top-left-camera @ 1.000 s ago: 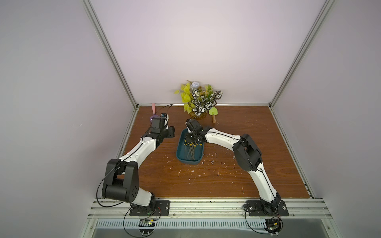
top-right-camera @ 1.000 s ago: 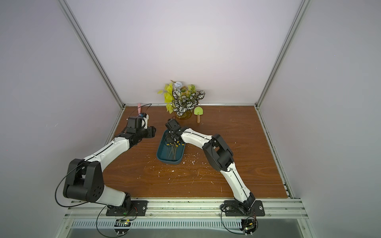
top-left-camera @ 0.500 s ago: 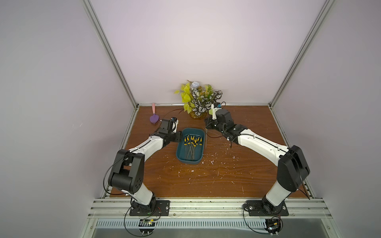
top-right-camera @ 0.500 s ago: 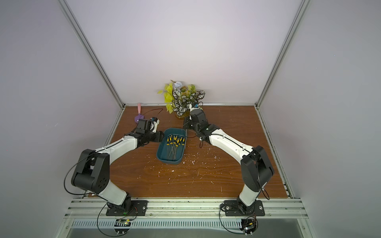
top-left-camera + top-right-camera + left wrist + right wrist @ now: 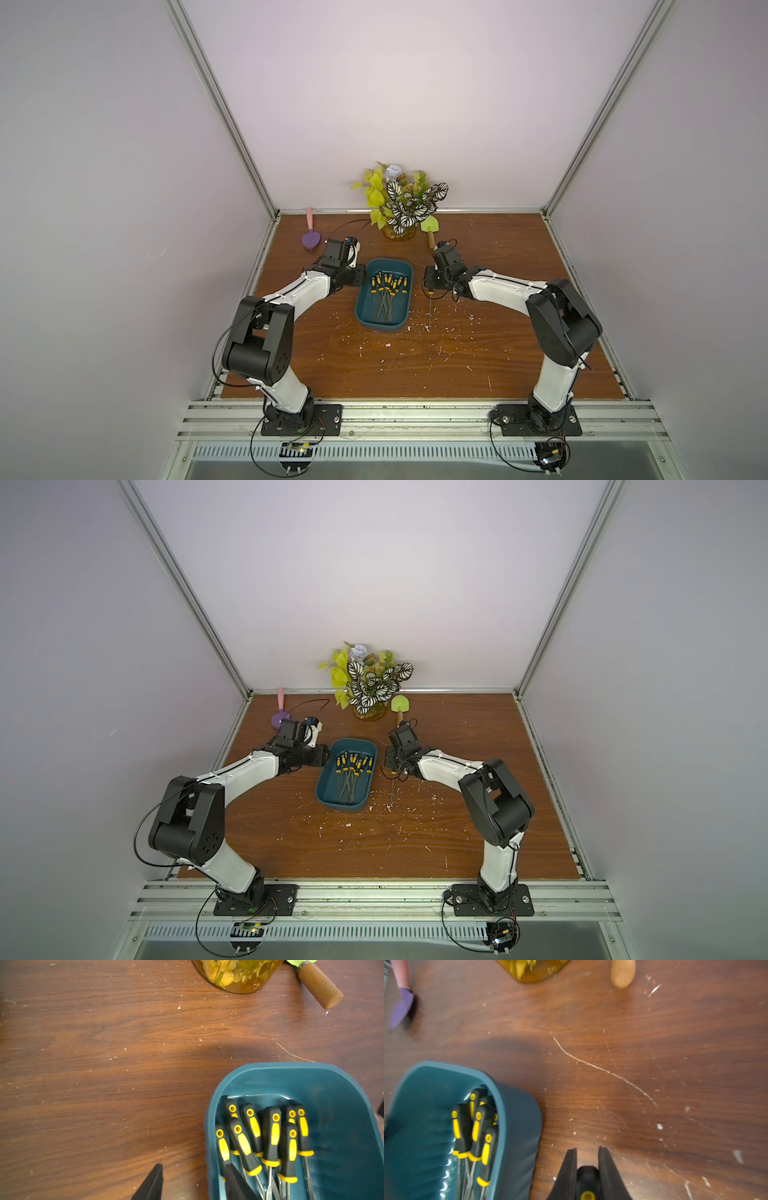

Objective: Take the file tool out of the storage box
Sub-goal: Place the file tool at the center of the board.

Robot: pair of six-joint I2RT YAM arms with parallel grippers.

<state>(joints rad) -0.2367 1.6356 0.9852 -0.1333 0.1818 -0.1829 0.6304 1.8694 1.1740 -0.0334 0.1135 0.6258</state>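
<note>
The dark teal storage box sits mid-table and holds several file tools with black and yellow handles. My right gripper hovers just right of the box, shut on one file tool by its handle. That tool's thin shaft hangs outside the box, over the table. My left gripper is open astride the box's left wall. One finger is outside and the other finger is inside, among the handles.
A potted plant stands at the back centre. Beside it lies a green trowel with a wooden handle. A purple trowel lies at the back left. White flecks dot the brown wooden table. Grey walls enclose three sides.
My right gripper left the box and now hangs to its right with a file tool in it. My left gripper came from the back left to the box's left wall, and its jaws narrowed.
</note>
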